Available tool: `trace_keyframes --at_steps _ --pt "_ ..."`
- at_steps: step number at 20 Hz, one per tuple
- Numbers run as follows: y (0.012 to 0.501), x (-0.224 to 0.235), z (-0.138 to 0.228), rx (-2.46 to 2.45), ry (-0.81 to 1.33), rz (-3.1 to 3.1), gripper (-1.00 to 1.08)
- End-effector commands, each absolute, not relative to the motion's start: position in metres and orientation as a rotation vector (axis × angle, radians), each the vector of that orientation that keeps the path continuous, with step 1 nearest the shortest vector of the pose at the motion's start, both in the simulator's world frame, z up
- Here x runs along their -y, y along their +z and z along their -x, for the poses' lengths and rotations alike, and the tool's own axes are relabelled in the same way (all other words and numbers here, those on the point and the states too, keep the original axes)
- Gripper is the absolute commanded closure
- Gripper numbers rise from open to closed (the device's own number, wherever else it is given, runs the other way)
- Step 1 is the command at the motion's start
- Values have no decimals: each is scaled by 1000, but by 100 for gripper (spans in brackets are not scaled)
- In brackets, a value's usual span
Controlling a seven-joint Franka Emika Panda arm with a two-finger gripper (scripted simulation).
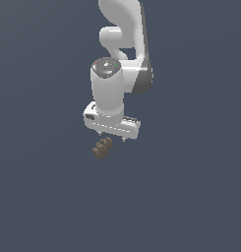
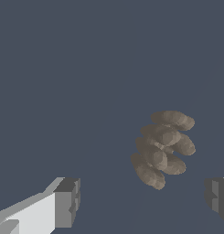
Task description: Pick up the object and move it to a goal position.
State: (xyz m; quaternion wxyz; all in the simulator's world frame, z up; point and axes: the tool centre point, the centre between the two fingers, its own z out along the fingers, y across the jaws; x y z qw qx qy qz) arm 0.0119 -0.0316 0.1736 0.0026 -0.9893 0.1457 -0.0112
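Note:
The object (image 1: 103,147) is a small dark-brown knobbly lump with ridged bumps, lying on the flat grey-blue floor. In the exterior view my gripper (image 1: 112,137) hangs just above it on the white arm, pointing down. The wrist view shows the object (image 2: 163,148) off to one side of the line between my fingers, closer to the dark finger pad (image 2: 218,197) than to the other one. My gripper (image 2: 143,201) is open, with wide space between the fingertips and nothing held. I cannot tell how far the fingertips are above the floor.
The white arm's links (image 1: 123,39) rise above the gripper toward the top of the exterior view. Around the object there is only the plain grey-blue floor (image 1: 191,197).

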Motion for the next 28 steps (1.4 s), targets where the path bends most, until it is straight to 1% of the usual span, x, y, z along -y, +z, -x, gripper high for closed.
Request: trace_keyframes --at_steps 1,8,14,24,28 --pt "168 40 -11 -584 -28 3081 -92" --pt "156 62 -8 -905 -11 3004 -92" --pt "149 74 -7 -1076 -3 2950 -92" --pt "146 80 -6 -1151 0 2923 -92" --pt "136 80 -5 -1152 0 2923 -92"
